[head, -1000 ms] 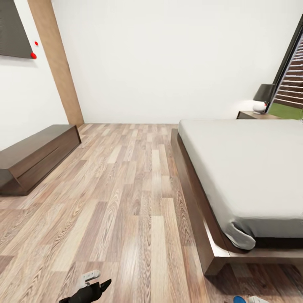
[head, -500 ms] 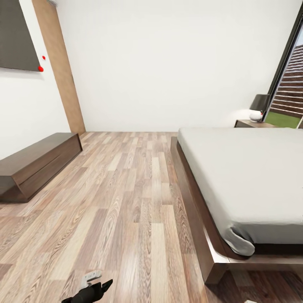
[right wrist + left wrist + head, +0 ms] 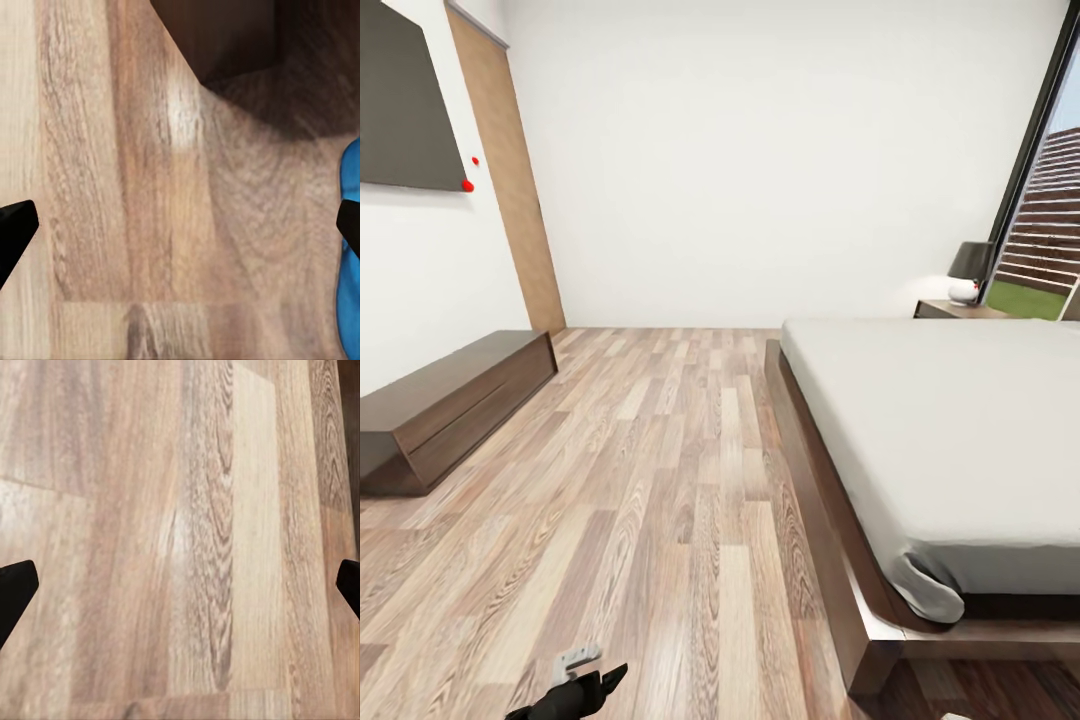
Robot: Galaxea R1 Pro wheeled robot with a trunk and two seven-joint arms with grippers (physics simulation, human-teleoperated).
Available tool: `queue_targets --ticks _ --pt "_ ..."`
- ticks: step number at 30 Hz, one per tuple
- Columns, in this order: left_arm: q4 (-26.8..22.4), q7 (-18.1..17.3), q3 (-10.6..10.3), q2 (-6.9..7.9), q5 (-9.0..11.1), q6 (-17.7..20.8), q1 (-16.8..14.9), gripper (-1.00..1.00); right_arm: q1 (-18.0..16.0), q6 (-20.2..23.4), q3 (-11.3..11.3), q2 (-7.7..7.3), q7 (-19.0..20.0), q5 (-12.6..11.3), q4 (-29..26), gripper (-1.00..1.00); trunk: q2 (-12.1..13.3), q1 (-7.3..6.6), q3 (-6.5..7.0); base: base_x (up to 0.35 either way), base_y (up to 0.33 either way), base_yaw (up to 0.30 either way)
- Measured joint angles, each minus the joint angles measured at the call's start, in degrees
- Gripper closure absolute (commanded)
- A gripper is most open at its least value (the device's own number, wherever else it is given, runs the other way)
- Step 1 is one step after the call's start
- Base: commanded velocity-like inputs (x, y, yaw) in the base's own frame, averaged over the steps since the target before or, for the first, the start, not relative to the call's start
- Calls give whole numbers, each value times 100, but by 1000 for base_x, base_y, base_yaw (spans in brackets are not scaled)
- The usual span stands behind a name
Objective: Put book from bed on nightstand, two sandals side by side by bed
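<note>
The bed [image 3: 960,440] fills the right side of the bedroom, its pale grey mattress bare on the part in sight, its dark frame running along the wood-plank floor [image 3: 660,480]. Beyond its far corner a nightstand [image 3: 960,309] carries a dark-shaded lamp [image 3: 970,268] beside the window [image 3: 1050,240]. A low dark cabinet [image 3: 450,400] lines the left wall. The left gripper [image 3: 180,585] hangs over bare planks, fingers spread wide, holding nothing. The right gripper [image 3: 180,225] is likewise wide apart and empty; a blue sandal [image 3: 349,255] lies on the floor just beside one fingertip, near the bed frame's corner.
</note>
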Motion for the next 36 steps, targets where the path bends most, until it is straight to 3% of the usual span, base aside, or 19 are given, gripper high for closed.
queue_targets --ticks 36 --pt "0 0 -1 -8 -3 0 0 -100 0 0 0 0 0 0 -9 -100 1444 -791 646 0 0 0"
